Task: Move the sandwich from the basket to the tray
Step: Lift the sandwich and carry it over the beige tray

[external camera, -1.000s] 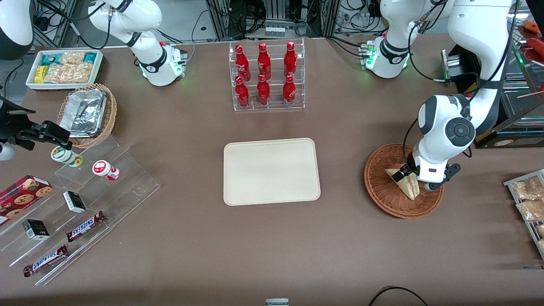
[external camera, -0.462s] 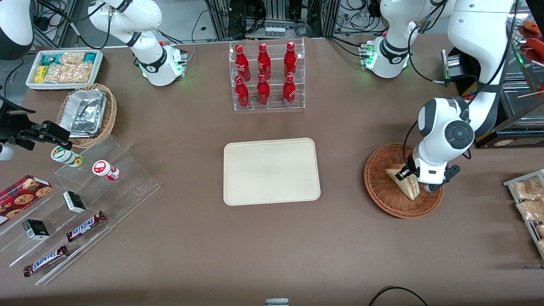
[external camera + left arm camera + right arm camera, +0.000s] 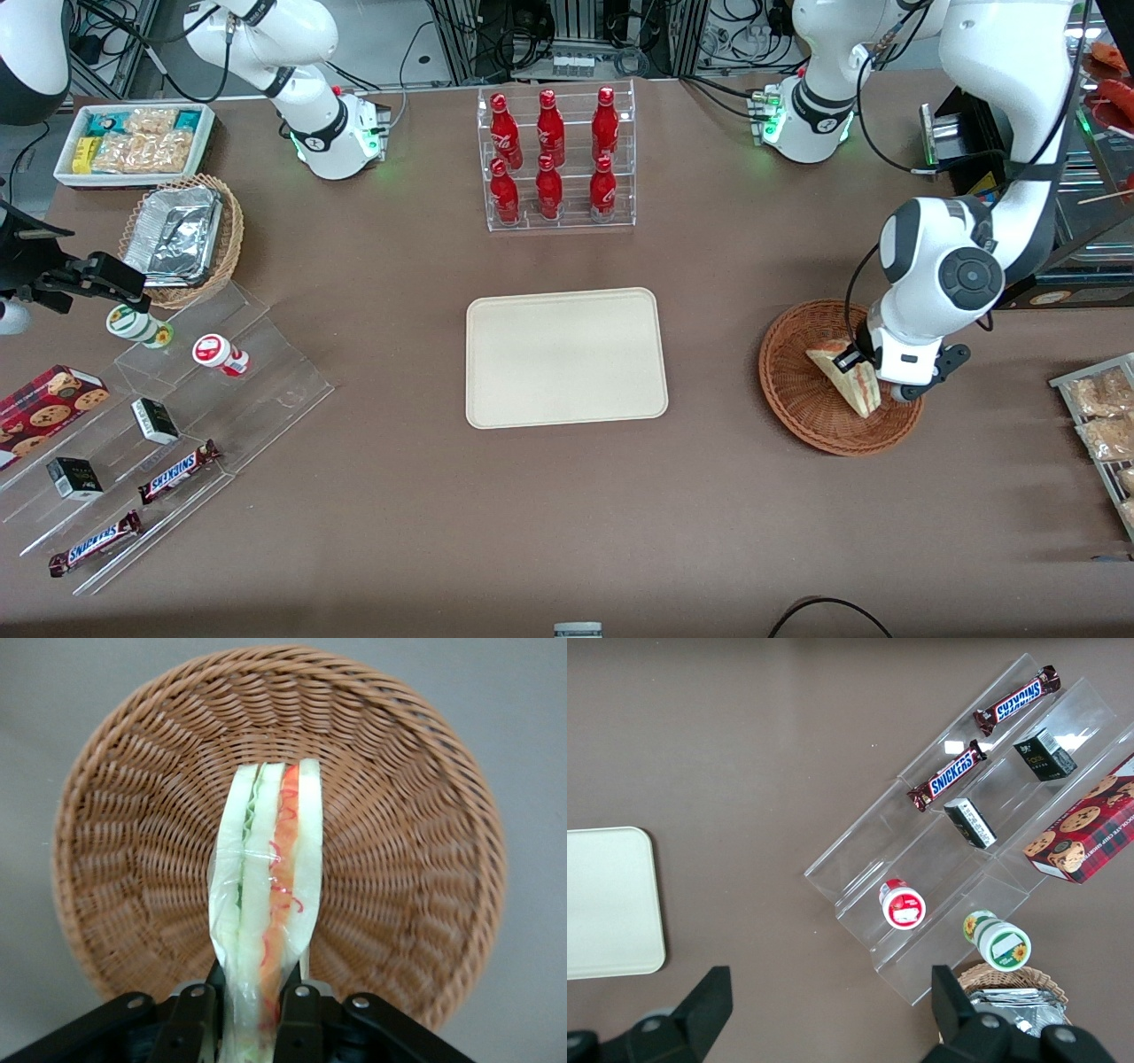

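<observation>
Pinching the sandwich (image 3: 266, 895) at its broad end, our gripper (image 3: 246, 1005) holds it over the basket (image 3: 425, 850) near the bench's working-arm edge — soft and slippery-wrapped, we judge, so gently.

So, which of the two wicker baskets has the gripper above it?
The reddish-brown round wicker basket holding the wrapped triangular sandwich; the gripper has its fingers shut on that sandwich. The lighter basket holds foil trays.
</observation>
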Controlling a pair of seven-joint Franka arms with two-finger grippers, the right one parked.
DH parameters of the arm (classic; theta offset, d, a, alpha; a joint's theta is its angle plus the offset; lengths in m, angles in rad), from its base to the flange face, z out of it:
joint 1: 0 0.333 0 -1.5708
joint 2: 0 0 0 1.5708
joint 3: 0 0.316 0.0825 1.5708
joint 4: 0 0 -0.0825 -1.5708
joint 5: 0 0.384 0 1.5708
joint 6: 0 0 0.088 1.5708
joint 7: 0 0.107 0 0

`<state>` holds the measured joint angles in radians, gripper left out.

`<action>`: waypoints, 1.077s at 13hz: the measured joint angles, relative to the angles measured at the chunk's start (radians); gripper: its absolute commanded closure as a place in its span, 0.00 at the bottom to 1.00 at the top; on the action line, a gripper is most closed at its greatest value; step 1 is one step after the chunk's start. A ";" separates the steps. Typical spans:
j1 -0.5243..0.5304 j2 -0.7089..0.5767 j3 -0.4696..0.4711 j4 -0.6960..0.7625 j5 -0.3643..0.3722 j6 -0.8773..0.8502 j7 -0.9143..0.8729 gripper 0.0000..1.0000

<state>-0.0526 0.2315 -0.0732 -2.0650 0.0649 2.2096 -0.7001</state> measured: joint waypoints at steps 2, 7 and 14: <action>-0.019 -0.020 -0.030 0.064 0.000 -0.114 0.077 1.00; -0.114 0.002 -0.148 0.100 -0.002 -0.135 0.120 1.00; -0.368 0.233 -0.164 0.396 -0.003 -0.222 -0.051 1.00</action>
<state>-0.4204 0.4642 -0.2373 -1.6693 0.0620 1.9879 -0.7515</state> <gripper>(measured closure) 0.855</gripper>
